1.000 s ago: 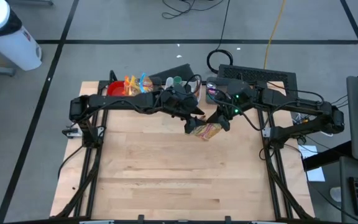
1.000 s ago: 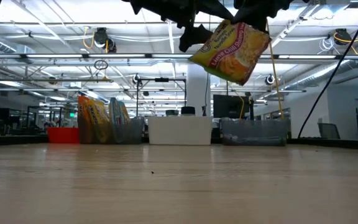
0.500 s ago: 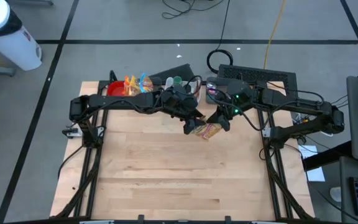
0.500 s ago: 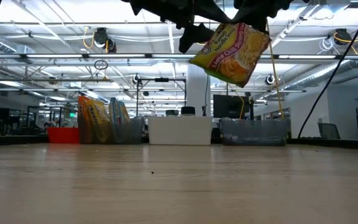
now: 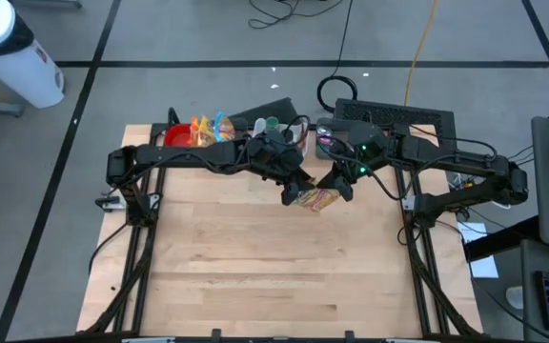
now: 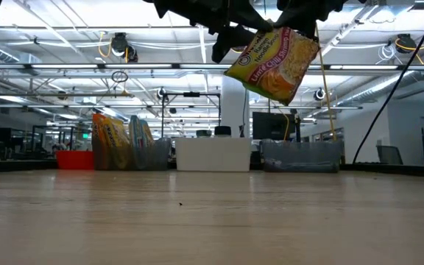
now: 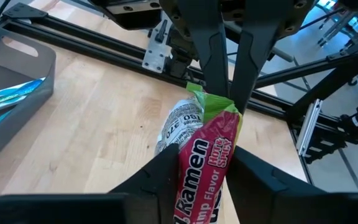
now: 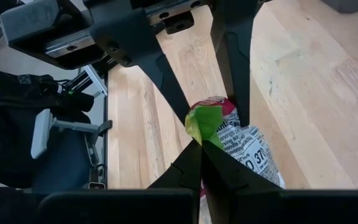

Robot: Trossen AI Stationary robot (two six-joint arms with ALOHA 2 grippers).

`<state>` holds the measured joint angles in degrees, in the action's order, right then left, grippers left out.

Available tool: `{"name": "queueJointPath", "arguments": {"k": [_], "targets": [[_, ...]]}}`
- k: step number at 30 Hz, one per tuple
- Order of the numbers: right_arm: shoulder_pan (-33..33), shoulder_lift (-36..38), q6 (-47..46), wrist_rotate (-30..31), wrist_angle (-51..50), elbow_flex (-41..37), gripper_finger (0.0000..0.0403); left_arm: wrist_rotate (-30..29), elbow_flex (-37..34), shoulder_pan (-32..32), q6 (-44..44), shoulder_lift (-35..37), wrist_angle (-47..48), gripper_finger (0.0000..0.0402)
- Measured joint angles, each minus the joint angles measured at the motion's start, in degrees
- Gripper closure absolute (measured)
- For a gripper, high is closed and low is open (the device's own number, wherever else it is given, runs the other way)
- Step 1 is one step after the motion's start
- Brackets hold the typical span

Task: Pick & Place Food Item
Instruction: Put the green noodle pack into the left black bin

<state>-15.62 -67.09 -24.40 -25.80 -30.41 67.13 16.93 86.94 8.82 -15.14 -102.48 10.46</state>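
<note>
Between the two grippers, above the far middle of the table (image 5: 255,276), hangs a ramen packet (image 6: 274,62), well clear of the wood. The right gripper (image 8: 205,149) is clamped on the packet's crimped green end seal, fingers pressed together on the thin film. The left gripper (image 7: 204,165) straddles the same end of the packet, one finger on each side of its body; the jaws stand apart by the packet's width, and whether they bear on it cannot be told.

Handling judgement: the packet is light, with a soft, slick film wrapper over a brittle noodle block. A hard squeeze on the body risks cracking the contents; the flat end seal is the safer hold, although smooth film may slip.

Behind both arms, at the table's far edge, stand a red bin (image 6: 73,159), a grey bin (image 7: 8,93) and snack bags (image 6: 120,141).
</note>
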Motion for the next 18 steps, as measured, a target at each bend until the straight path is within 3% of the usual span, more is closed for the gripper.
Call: {"name": "queueJointPath", "arguments": {"k": [18], "targets": [[0.00, 0.00, 0.00, 0.02, -0.04, -0.02, 0.0403, 0.10, 0.00, -0.02, 1.97, 0.00, -0.74, 0.0331]]}}
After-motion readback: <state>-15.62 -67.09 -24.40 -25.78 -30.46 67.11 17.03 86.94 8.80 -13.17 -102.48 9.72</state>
